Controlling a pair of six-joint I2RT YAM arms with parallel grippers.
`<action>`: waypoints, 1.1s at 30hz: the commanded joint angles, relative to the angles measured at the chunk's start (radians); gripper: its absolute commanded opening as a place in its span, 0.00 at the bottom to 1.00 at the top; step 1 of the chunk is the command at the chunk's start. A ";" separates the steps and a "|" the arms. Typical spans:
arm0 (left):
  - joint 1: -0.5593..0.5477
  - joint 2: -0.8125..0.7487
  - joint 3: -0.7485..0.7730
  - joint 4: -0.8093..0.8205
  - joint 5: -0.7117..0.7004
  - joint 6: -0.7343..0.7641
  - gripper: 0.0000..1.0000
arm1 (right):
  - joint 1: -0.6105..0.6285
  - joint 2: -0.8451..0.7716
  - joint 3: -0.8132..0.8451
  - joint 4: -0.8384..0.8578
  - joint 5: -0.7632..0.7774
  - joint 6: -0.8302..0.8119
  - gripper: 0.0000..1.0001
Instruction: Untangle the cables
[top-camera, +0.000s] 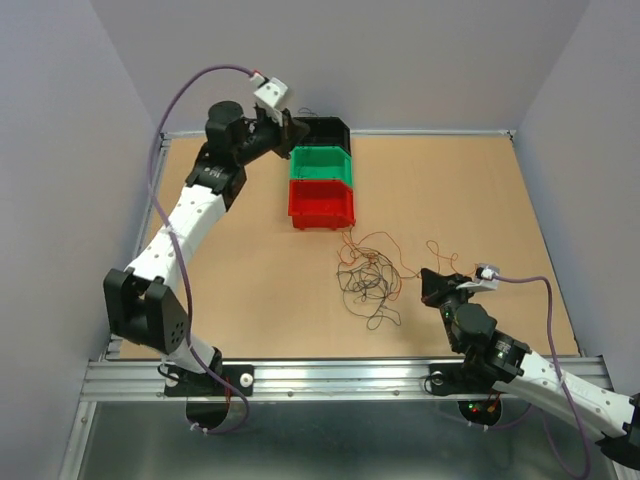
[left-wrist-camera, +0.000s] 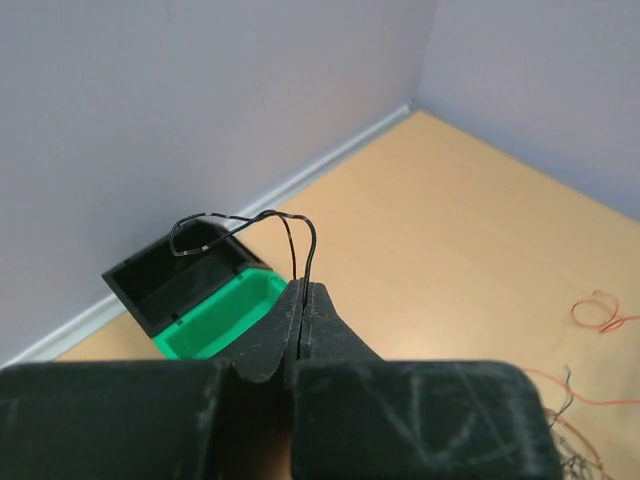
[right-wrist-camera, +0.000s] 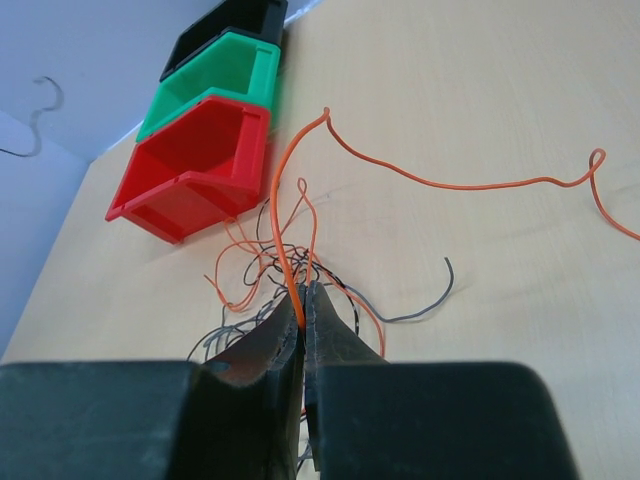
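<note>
Top view: the left gripper (top-camera: 296, 129) blocks the left end of the black bin (top-camera: 330, 130), and the dark wire (left-wrist-camera: 311, 245) it pinches is too thin to spot there. The cables (top-camera: 368, 275) smear into 1 scribble, can't split the strands. Left wrist: the gripper covers the green bin's (left-wrist-camera: 215, 315) near end. Right wrist: black bin chopped by the top edge, orange wire (right-wrist-camera: 480, 184) runs off the right edge, and the tangle's near part sits behind the right gripper (right-wrist-camera: 303, 292).

Thin orange and dark cables (top-camera: 368, 275) sprawl loosely tangled on the table (top-camera: 470, 190); one black wire (left-wrist-camera: 270, 213) arcs apart.
</note>
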 joint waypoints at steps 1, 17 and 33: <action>-0.090 0.061 0.057 -0.018 -0.031 0.172 0.00 | 0.000 0.000 0.005 0.053 -0.007 -0.014 0.06; -0.138 0.319 -0.138 -0.071 -0.086 0.743 0.00 | 0.000 -0.031 -0.007 0.056 -0.058 -0.037 0.06; -0.112 0.528 -0.003 -0.875 -0.368 1.107 0.00 | 0.000 -0.032 -0.010 0.062 -0.084 -0.047 0.05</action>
